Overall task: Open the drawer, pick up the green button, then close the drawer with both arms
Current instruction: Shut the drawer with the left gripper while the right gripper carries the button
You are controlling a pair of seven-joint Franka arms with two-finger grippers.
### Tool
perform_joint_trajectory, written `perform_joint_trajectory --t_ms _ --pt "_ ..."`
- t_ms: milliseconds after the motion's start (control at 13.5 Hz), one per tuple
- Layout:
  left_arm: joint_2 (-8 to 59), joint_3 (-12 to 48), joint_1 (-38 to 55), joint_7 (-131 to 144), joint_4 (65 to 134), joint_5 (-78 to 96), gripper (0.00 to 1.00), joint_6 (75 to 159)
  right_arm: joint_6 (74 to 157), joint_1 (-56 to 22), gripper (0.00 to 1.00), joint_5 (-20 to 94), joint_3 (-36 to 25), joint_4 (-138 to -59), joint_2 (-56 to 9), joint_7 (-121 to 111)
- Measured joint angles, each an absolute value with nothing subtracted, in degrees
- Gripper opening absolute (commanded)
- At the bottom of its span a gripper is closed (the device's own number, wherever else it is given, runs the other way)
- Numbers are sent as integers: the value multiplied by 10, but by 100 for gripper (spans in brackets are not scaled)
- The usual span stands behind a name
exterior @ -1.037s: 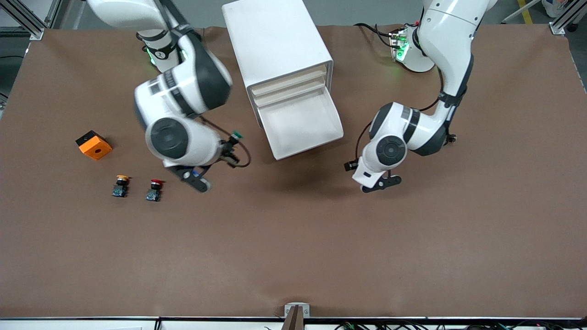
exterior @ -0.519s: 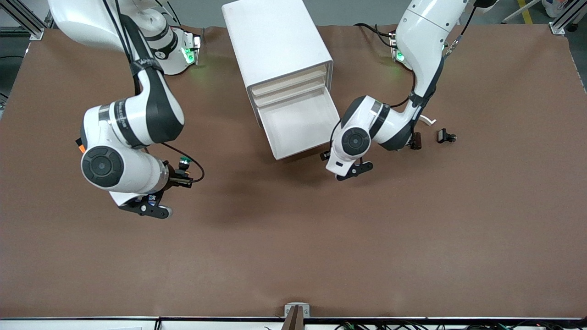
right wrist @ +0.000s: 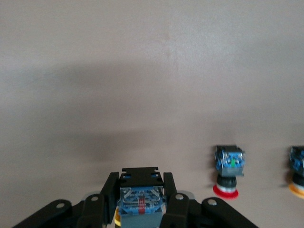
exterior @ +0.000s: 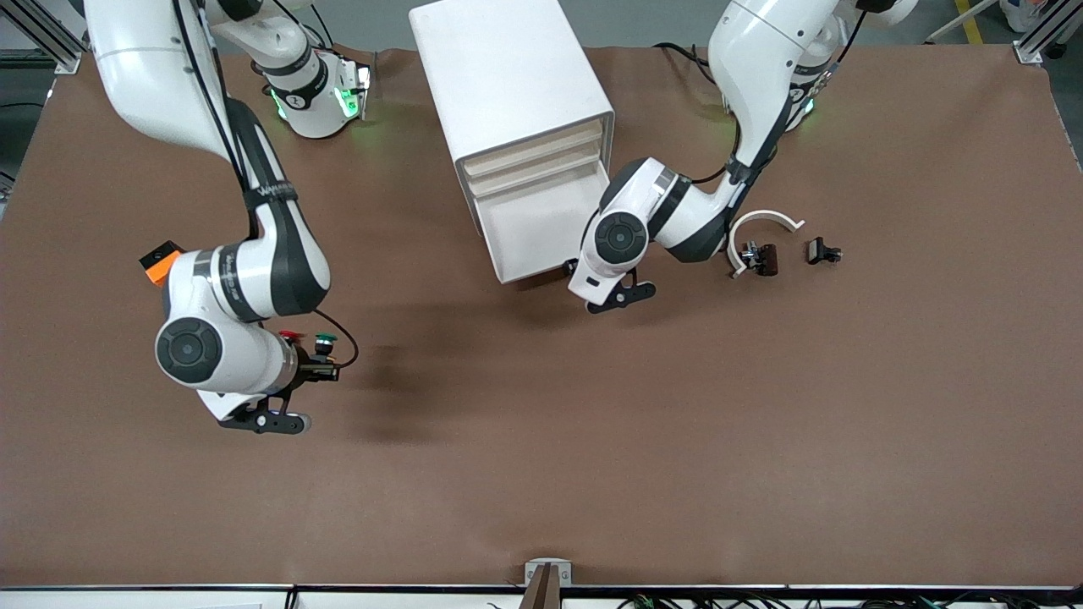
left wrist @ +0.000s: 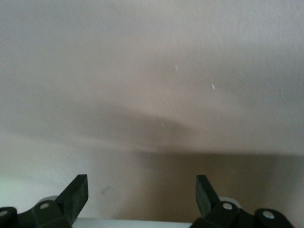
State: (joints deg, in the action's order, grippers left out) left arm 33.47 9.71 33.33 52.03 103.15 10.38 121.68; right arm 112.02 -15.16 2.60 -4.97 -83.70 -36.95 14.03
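Note:
The white cabinet [exterior: 508, 76] stands at the robots' edge of the table. Its lowest drawer [exterior: 529, 224] is pulled out and its tray looks empty. My left gripper [exterior: 577, 269] is at the drawer's pale front. In the left wrist view the gripper [left wrist: 141, 197] is open and empty, close to that pale surface. My right gripper [exterior: 320, 362] is shut on the green-capped button [exterior: 324, 340], over the table beside the red-capped button [exterior: 288, 336]. In the right wrist view the right gripper [right wrist: 141, 202] clamps the button's bluish base [right wrist: 141, 205].
An orange block [exterior: 161, 260] lies toward the right arm's end. The right wrist view shows the red-capped button [right wrist: 228, 168] and the yellow-capped one [right wrist: 298, 171] on the table. A white curved piece [exterior: 761, 222] and small black parts [exterior: 822, 251] lie toward the left arm's end.
My right arm carried the green button away from the cabinet to beside the red-capped button. My left arm swung in to the drawer front, and the drawer slid in slightly.

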Motion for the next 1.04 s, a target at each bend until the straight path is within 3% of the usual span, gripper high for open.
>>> perform_joint_trajectory --t_ms 1037 --pt "339 184 347 619 1036 141 100 1146 1231 -147 15 25 -49 -933 -398 99"
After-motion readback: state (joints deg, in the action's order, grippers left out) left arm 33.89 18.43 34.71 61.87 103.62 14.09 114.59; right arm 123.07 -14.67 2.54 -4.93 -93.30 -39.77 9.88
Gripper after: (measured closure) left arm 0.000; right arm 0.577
